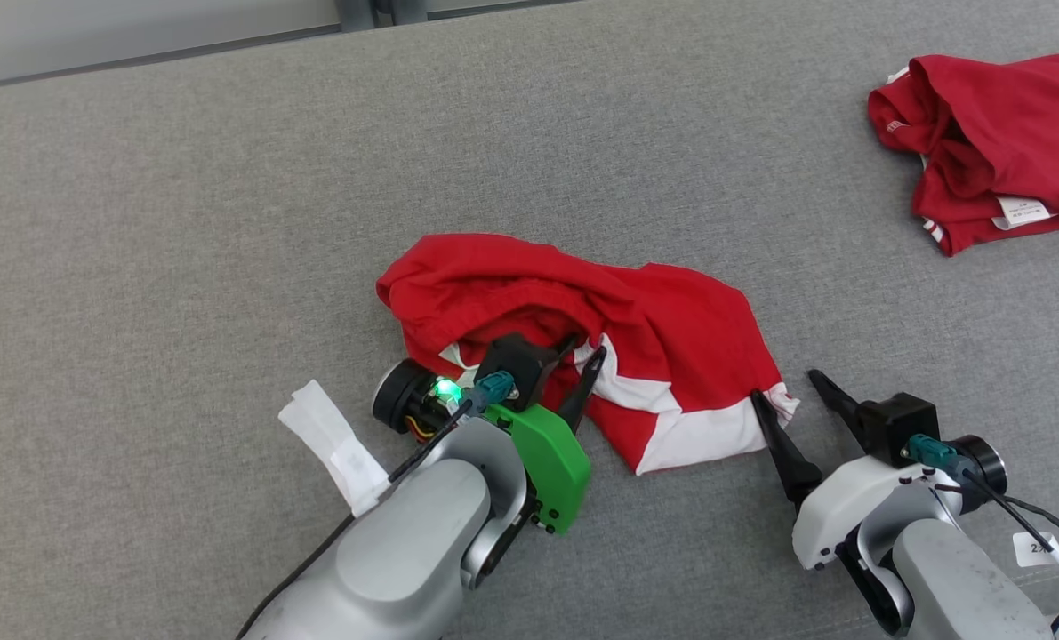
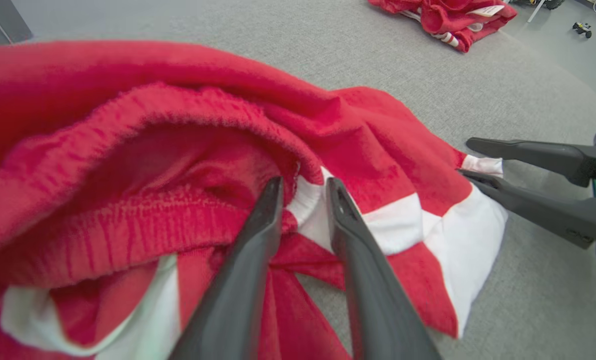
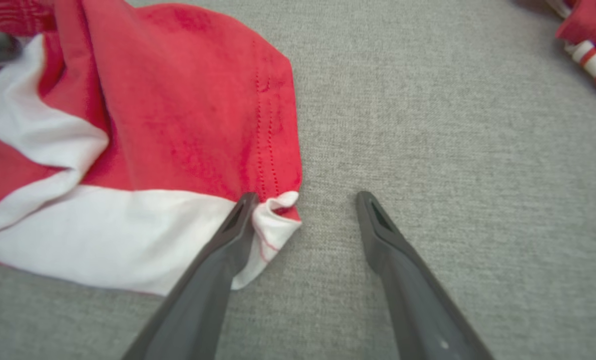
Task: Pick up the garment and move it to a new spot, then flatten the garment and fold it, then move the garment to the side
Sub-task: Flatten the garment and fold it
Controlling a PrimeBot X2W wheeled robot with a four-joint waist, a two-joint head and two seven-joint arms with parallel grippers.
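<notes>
Left gripper [image 1: 586, 347] half-closed astride red shorts [image 1: 671, 329] fold, clamp unconfirmed; right gripper [image 1: 785, 386] apart, hem corner [image 3: 277, 212] touching one finger. Closing may miss corner, leaving lift lopsided.

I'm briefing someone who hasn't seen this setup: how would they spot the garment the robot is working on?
On the grey surface, look to the middle, at the tips of the left gripper and right gripper. The garment there is a crumpled bright red heap with broad white bands. The other garment, far right, is darker red with a white label.
</notes>
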